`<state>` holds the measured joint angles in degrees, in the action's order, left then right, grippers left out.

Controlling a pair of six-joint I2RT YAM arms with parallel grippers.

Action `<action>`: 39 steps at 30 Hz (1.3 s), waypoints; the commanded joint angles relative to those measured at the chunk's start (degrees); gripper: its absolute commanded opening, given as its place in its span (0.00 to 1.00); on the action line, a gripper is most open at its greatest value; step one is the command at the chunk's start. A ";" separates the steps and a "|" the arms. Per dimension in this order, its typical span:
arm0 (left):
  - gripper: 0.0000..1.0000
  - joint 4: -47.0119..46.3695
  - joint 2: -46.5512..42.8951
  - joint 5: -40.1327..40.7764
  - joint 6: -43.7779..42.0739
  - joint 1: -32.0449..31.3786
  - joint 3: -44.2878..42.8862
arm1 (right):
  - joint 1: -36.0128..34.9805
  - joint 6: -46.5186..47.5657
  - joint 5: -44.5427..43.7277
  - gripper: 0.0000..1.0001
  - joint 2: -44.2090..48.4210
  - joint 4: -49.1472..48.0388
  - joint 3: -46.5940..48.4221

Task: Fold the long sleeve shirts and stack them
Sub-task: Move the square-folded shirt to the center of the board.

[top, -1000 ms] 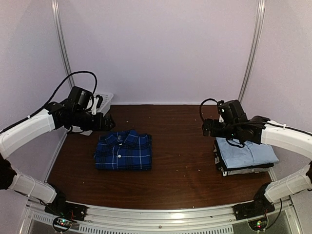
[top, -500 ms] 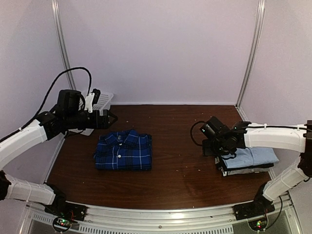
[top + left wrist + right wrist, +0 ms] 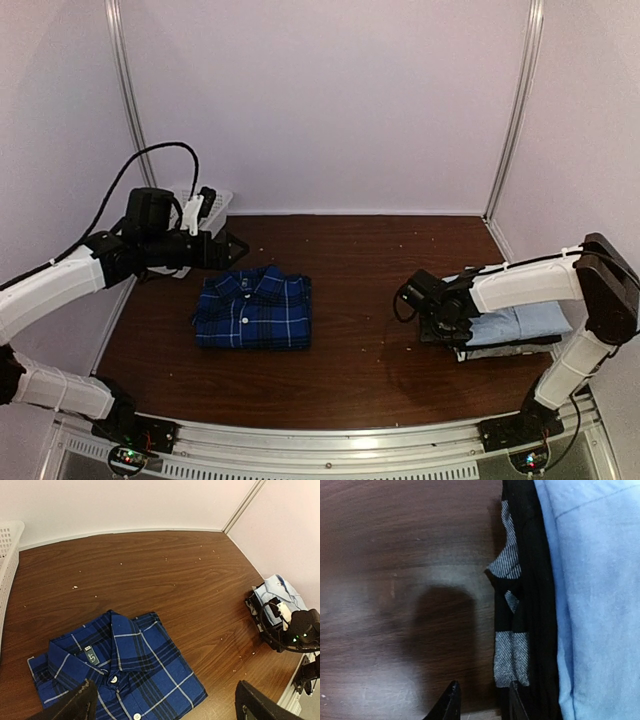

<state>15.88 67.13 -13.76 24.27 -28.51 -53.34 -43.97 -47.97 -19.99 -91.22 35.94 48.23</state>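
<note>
- My left tool [image 3: 165, 706] is spread wide, with both fingers well apart and nothing between them.
- It hangs above the surface [image 3: 165, 575]. The folded plaid shirt [image 3: 125, 670] lies flat just below and ahead of it, collar up and buttons showing.
- The white basket [image 3: 7, 555] stands off to one side of that tool, at the surface's far edge.
- My right tool [image 3: 482, 702] is low at the foot of the stack, its fingers close together with a narrow gap.
- I cannot tell whether they pinch any cloth.
- One finger is over bare wood. The other sits at the grey-striped cloth [image 3: 510, 655] poking out of the stack's edge.
- Beyond that finger lies a black shirt [image 3: 530, 570], with the light blue shirt [image 3: 595, 605] on top.
</note>
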 commanded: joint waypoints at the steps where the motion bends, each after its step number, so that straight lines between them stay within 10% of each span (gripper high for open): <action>1: 0.98 -3.52 -0.68 0.39 -1.40 0.04 1.26 | 1.64 0.15 -1.84 0.34 -2.38 -0.46 -0.87; 28: 0.98 -3.30 1.50 1.24 -1.22 0.04 1.51 | 1.20 -2.73 -0.57 0.24 0.82 3.09 -5.47; 39: 0.98 -3.06 1.95 1.46 -1.24 0.04 1.46 | 1.77 -2.42 0.03 0.00 -2.23 0.17 -5.74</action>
<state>15.03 68.60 -12.84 23.73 -28.51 -51.99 -42.50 -50.02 -21.98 -90.83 35.29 43.33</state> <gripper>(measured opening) 0.976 0.012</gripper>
